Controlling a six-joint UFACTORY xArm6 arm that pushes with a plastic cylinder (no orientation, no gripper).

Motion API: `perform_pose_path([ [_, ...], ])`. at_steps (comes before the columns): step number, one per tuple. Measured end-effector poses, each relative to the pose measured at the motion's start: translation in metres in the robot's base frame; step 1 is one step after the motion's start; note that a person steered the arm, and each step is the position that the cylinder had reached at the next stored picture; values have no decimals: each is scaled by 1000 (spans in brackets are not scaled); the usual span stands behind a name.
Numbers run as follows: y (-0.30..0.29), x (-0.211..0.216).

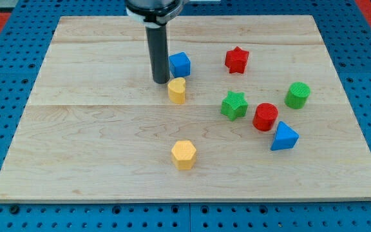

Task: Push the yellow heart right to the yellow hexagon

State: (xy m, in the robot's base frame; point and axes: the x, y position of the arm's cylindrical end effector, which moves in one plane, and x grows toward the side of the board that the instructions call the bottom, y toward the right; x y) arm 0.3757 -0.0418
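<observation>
1. Nearest the view's bottom sits the yellow hexagon (183,154), alone on the lower middle of the wooden board (76,148).
2. Well above it toward the view's top, almost in line, stands the yellow heart (177,90), well apart from the hexagon.
3. My tip (160,81) is down at the board just beside the heart, at its upper left in the view; whether the two touch I cannot tell. As a plain rod it has nothing to open or close and it holds nothing.
4. Just beside the heart, toward the view's top and slightly right, is a blue block (180,64) that looks like a cube, close to the right of my rod.
5. Further to the view's right lies a red star (236,59).
6. Lower, right of the heart, a green star (234,105) stands near a red cylinder (265,116).
7. At the right, a green cylinder (297,95) stands above a blue wedge-like block (283,137), which sits just beside the red cylinder, lower right of it.
8. Around the board runs a blue pegboard surface (18,58).
</observation>
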Motion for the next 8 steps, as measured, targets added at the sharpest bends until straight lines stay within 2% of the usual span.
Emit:
perform_pose_path([
  [1, 16, 5],
  [3, 17, 109],
  [8, 72, 121],
])
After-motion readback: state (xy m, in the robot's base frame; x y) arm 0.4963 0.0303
